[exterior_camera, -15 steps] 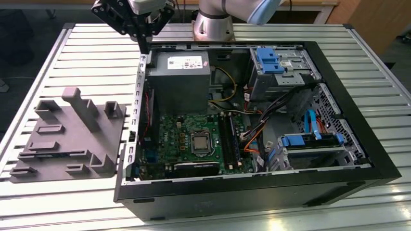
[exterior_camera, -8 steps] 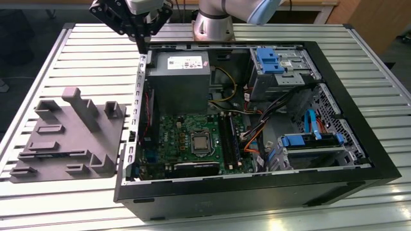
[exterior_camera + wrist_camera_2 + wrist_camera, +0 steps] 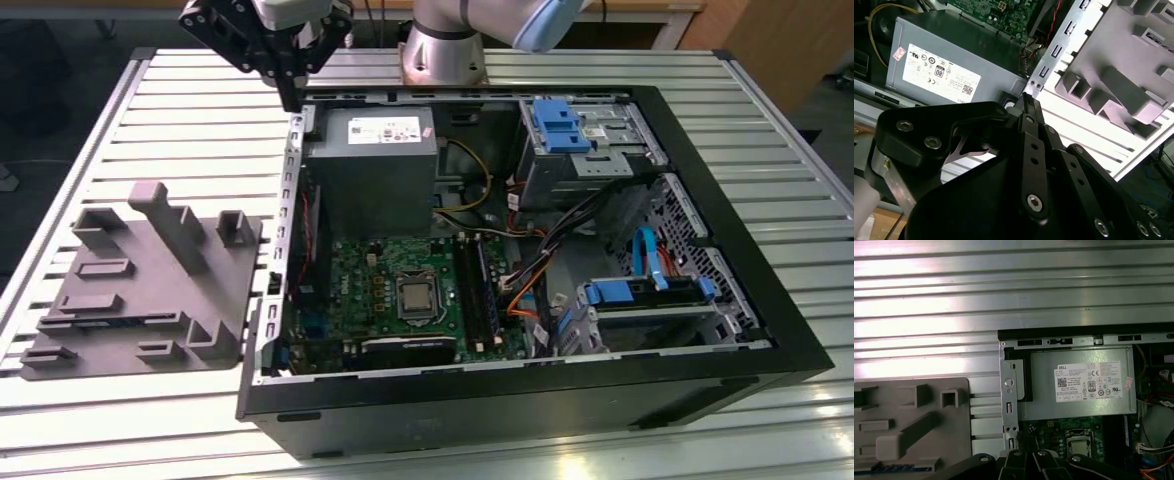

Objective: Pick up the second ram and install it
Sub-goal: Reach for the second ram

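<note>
My gripper (image 3: 290,100) hangs above the far left corner of the open computer case (image 3: 747,240), over the table slats, its black fingers (image 3: 1026,102) shut together with nothing between them. In the first wrist view the gripper (image 3: 1024,454) points toward the case's metal edge. A thin dark blue strip, which looks like the second ram (image 3: 901,468), lies in a slot of the grey fixture (image 3: 909,420), well away from the fingers. The green motherboard (image 3: 380,290) lies inside the case with its long black slots (image 3: 477,290) beside the processor socket.
The grey power supply (image 3: 370,170) fills the case's far left corner, near the gripper. Orange and black cables (image 3: 534,270) and blue drive brackets (image 3: 561,125) crowd the exterior view's right side. The grey fixture (image 3: 140,285) sits on the slatted table (image 3: 160,110) left of the case.
</note>
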Robot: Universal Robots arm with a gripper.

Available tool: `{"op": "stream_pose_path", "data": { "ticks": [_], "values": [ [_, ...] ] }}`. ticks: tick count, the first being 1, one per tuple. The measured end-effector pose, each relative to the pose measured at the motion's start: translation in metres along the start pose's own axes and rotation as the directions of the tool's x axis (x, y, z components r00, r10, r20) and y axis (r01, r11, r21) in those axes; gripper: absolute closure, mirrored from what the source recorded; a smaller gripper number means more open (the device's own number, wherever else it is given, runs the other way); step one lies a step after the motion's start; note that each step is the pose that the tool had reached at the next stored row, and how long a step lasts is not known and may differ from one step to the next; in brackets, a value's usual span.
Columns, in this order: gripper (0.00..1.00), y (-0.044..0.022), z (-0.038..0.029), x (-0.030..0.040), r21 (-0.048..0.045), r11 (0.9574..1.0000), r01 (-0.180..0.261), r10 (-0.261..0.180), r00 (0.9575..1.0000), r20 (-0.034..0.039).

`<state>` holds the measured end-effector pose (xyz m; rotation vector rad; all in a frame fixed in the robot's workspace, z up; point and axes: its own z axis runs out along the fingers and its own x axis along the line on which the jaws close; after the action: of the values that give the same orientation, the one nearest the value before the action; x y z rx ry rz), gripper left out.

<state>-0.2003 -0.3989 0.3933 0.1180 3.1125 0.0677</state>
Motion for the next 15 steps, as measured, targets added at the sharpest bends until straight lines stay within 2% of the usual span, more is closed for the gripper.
{"op": "stream_pose_path", "data": {
  "ticks": [15],
  "values": [
    [0.89, -0.0007, -0.0003, 0.009, 0.0001, 1.0, 0.0, 0.0, 1.0, -0.0001]
  ]
}}
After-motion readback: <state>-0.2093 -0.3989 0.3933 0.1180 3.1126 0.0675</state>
